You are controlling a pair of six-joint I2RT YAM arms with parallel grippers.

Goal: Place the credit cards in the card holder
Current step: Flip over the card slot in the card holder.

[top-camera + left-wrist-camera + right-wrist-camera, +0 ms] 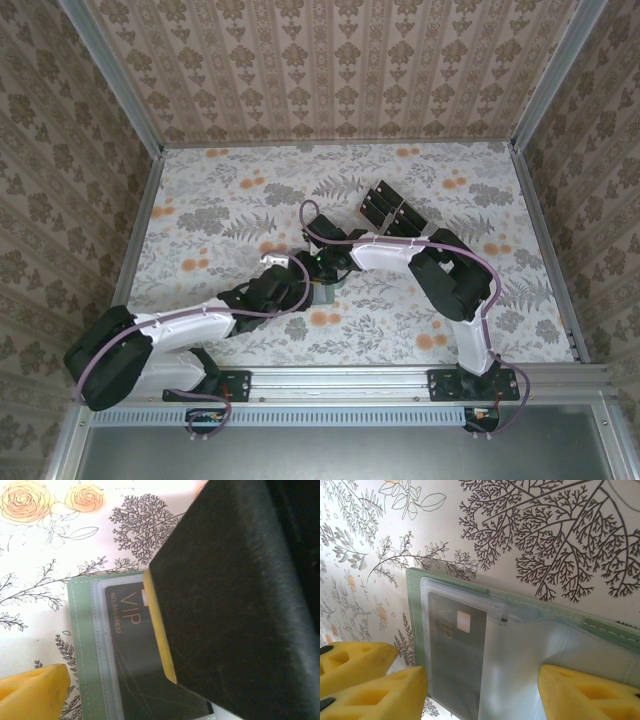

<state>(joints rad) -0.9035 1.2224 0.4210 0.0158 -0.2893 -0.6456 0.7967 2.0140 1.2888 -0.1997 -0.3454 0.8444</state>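
Where the two arms meet, the floral-print counter [220, 210] is boxed in by walls [330, 60] of patterned paper. The card holder [415, 610] lies open and flat under the right pincer [475, 667], whose jaws are apart, one fingertip [580, 690] on the clear sleeve [520, 650]. One black credit card [127, 640] sits inside the sleeve. The left pincer [300, 288] is spread wide, just beside the holder. A black, yellow-edged block [240, 595] covers much of the holder; its identity is unclear.

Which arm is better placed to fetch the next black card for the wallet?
Right, probably: the black cards lie on its side, close to its forearm. The left arm would have to reach across the right arm.
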